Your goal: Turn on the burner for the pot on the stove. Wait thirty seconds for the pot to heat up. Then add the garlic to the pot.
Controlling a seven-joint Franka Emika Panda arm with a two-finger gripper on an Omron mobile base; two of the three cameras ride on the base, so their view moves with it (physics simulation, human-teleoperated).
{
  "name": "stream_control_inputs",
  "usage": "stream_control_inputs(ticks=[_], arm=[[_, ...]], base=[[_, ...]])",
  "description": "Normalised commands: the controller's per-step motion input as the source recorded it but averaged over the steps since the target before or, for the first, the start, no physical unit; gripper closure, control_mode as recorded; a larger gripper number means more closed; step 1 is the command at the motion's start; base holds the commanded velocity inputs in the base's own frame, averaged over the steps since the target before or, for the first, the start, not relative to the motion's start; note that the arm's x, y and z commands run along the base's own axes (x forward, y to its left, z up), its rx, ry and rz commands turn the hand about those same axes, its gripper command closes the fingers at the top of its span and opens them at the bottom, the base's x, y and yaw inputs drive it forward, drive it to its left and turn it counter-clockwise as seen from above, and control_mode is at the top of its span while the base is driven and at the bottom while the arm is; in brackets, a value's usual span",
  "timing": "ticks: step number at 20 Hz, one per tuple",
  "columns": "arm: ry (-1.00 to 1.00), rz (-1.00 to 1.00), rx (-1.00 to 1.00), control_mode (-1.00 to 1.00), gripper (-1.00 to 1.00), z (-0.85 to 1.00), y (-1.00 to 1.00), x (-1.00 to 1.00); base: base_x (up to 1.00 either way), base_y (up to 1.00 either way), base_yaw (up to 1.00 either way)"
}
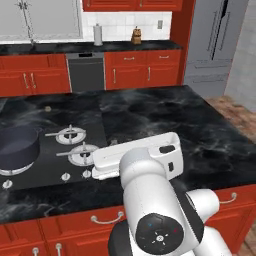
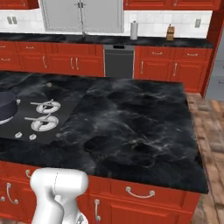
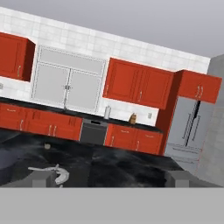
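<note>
The dark grey-blue pot stands on a left burner of the black stove, also at the left edge of the right base view. Two bare burners lie to its right, with silver knobs along the front. The tan garlic rests on the counter behind the stove. My white hand hovers over the stove's front right corner. My gripper is open, its fingertips wide apart with nothing between them, looking level across the kitchen.
The black marble island counter stretches to the right of the stove. Across the aisle stand red cabinets, a dishwasher, a paper towel roll and a small brown object on the back counter. A grey fridge is at the right.
</note>
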Motion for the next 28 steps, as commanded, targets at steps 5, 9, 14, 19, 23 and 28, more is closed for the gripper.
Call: stream_control_inputs(ticks=[5, 9, 14, 19, 23, 28], arm=[[0.0, 0.0, 0.0, 1.0, -1.0, 0.0, 0.0, 0.0], [0.0, 0.0, 0.0, 1.0, -1.0, 0.0, 0.0, 0.0], [0.0, 0.0, 0.0, 1.0, -1.0, 0.0, 0.0, 0.0], [0.0, 0.0, 0.0, 1.0, -1.0, 0.0, 0.0, 0.0], [0.0, 0.0, 0.0, 1.0, -1.0, 0.0, 0.0, 0.0], [0.0, 0.0, 0.0, 1.0, -1.0, 0.0, 0.0, 0.0]], base=[[0.0, -1.0, 0.0], [-0.2, -1.0, 0.0], [-0.46, -1.0, 0.0], [-0.42, -1.0, -0.01], [-0.26, -1.0, -0.01], [-0.02, -1.0, -0.02]])
